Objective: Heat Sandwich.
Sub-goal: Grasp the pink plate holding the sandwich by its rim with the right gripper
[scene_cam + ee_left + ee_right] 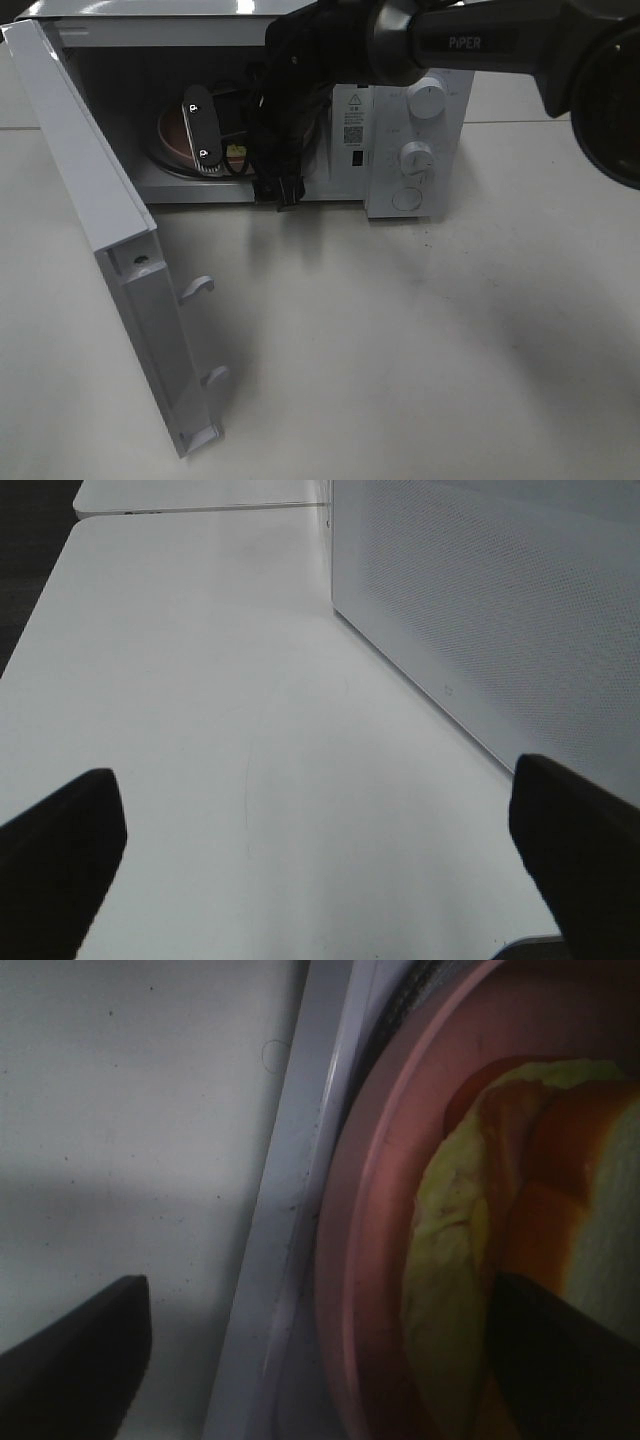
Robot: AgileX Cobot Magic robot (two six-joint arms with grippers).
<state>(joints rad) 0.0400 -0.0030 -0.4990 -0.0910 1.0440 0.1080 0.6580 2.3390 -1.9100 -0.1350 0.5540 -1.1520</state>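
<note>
Item: right arm [470,45], black, marked PIPER; enters from the upper right of the high view, passes above the control panel, wrist bent down into the open cavity of the white microwave [445,150]; cables bunched at the wrist.

Item: right gripper [201,132], inside the cavity; jaws spread wide, clasping nothing; one finger lies over the pink plate [168,135] in the high view, the other off it at the cavity's front edge; in the wrist view one finger overlaps the sandwich [450,1250], the other sits outside the plate rim [345,1260] over pale surface.

Item: sandwich; orange-brown crust, pale yellow-green filling; on the pink plate, within the microwave cavity, toward its front; mostly hidden by the gripper in the high view.

Item: microwave door [90,170]; swung fully open toward the left of the high view; two latch hooks on its inner edge.

Item: control panel; upper knob [428,98], lower knob [415,157], round button [408,198] below.

Item: left gripper [320,880]; seen by its own camera only; jaws released and wide apart, nothing between them; low over the white table [200,730], beside the microwave's perforated outer panel [500,610], not touching it.
</note>
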